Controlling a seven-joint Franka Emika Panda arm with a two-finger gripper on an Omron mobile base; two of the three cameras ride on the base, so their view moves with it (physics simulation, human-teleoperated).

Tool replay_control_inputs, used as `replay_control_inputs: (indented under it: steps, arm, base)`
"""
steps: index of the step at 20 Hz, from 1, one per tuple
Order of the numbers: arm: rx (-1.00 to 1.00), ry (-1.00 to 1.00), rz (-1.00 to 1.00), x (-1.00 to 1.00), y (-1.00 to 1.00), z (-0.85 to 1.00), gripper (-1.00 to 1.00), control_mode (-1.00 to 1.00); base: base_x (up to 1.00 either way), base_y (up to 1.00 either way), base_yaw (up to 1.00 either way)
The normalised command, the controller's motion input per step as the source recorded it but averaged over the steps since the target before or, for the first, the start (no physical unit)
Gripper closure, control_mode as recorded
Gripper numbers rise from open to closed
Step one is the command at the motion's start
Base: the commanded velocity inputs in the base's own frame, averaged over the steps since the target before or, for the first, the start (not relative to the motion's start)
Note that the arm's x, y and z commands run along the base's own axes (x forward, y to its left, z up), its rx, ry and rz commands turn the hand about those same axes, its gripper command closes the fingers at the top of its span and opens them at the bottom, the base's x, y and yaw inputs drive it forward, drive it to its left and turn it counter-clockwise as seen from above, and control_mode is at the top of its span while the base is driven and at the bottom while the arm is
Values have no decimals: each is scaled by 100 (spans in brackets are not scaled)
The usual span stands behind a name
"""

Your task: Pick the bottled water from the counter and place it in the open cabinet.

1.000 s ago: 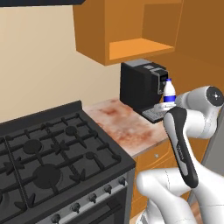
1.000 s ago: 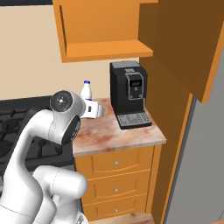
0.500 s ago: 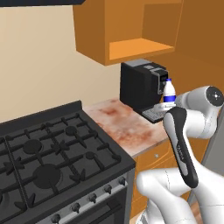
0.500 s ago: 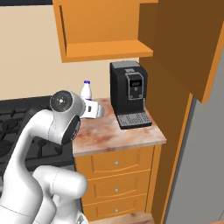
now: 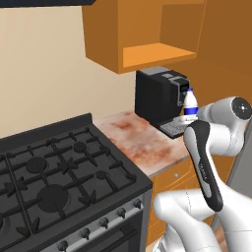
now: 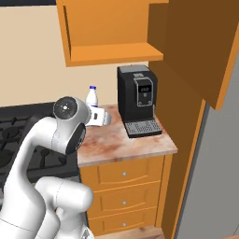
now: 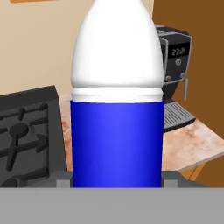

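The bent white arm holds its end effector [image 7: 117,181] clamped, raised at chest height.

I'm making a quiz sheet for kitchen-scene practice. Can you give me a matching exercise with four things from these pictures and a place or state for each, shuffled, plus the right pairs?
Things:
1. bottled water
2. coffee machine
3. cabinet
4. stove

Places or states:
A. black, standing on the short marbled counter
B. on the wall above, its orange shelf compartment bare
C. upright in the claw, held above the counter
D. dark burner grates, left of the counter

Pairs: 1-C, 2-A, 3-B, 4-D
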Motion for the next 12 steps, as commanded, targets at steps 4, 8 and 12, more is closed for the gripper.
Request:
replay_control_inputs:
  steps: [4,8,12]
  arm:
    - [0,-15,0,-29,0,60,100,-100]
    - [1,-32,0,-43,0,98,100,-100]
    - [0,-27,0,-22,0,91,100,-100]
  base:
    - [0,0,0]
    - [0,0,0]
    - [0,0,0]
